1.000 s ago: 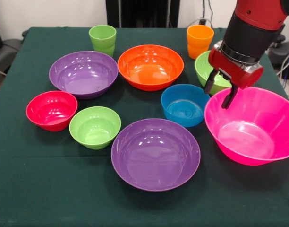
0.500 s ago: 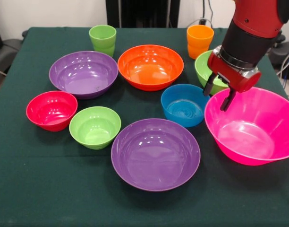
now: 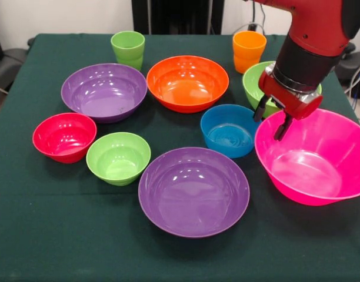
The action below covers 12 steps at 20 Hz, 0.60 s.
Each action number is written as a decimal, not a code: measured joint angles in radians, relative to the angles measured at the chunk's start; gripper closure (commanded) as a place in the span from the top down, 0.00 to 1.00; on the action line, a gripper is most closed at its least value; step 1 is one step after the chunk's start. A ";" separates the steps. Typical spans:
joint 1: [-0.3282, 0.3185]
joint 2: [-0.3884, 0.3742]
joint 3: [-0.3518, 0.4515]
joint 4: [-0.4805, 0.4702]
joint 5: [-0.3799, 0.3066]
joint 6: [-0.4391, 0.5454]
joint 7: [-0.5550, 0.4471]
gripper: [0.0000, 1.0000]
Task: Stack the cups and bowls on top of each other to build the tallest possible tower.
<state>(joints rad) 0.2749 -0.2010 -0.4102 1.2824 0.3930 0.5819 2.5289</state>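
The gripper (image 3: 270, 121) is seen with fingers parted and empty, astride the far rim of the huge pink bowl (image 3: 321, 167), which is set at the table's (image 3: 50, 247) right edge.

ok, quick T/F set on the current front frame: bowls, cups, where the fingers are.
1. Every bowl sits separately on the table; nothing is nested. True.
2. The gripper has its fingers spread over the pink bowl at its rim. True.
3. The orange cup sits inside the orange bowl. False: it stands on the cloth behind the bowls.
4. The red bowl is beside the small green bowl. True.
5. The gripper holds the blue bowl. False: the fingers hold nothing.
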 measured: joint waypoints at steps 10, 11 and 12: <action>0.001 0.033 0.006 -0.033 0.000 0.000 0.000 1.00; 0.002 0.038 0.006 -0.038 0.000 0.000 0.000 1.00; 0.002 0.040 0.006 -0.040 0.000 0.000 0.000 1.00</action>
<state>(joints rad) 0.2771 -0.1607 -0.4040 1.2420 0.3932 0.5819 2.5289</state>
